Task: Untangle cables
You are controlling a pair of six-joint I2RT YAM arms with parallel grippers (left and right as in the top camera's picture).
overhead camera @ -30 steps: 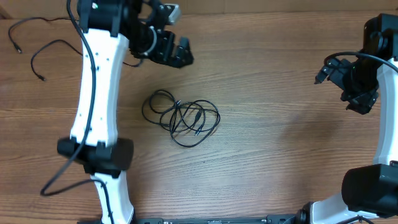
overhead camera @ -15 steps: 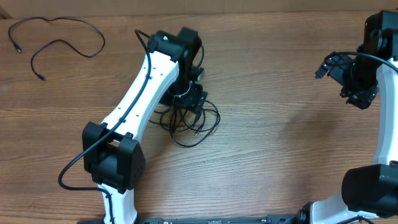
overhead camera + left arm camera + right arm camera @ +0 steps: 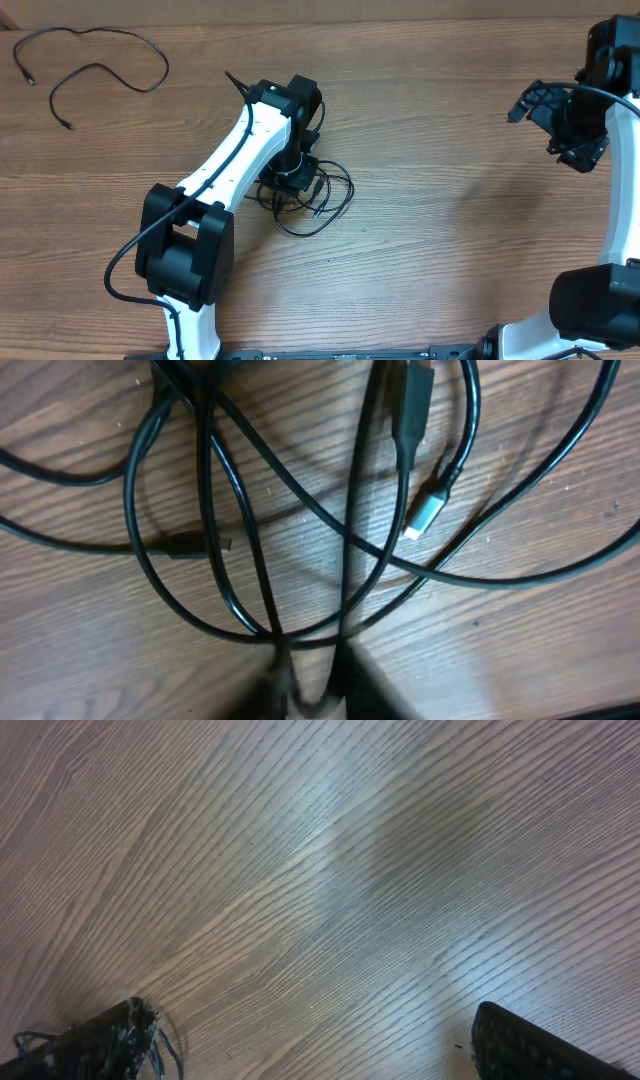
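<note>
A tangle of thin black cables (image 3: pixel 325 200) lies on the wooden table at the middle. My left gripper (image 3: pixel 297 176) is down on the tangle's left part. In the left wrist view its two fingers stand close together at the bottom edge, and the left gripper (image 3: pixel 308 685) is shut on crossing strands of the cables (image 3: pixel 250 550). A silver-tipped plug (image 3: pixel 425 515) lies just beyond them. My right gripper (image 3: pixel 567 130) hovers at the far right, well away from the tangle. Seen from its wrist, the right gripper (image 3: pixel 310 1055) is open over bare wood.
A separate loose black cable (image 3: pixel 95 55) lies stretched in curves at the table's far left corner. The left arm (image 3: pixel 235 150) slants across the table from the near left. The table's far edge (image 3: pixel 420 20) runs along the top.
The left arm moved from the far side down onto the tangle, and its gripper went from open to shut on the strands. The right arm barely moved.
</note>
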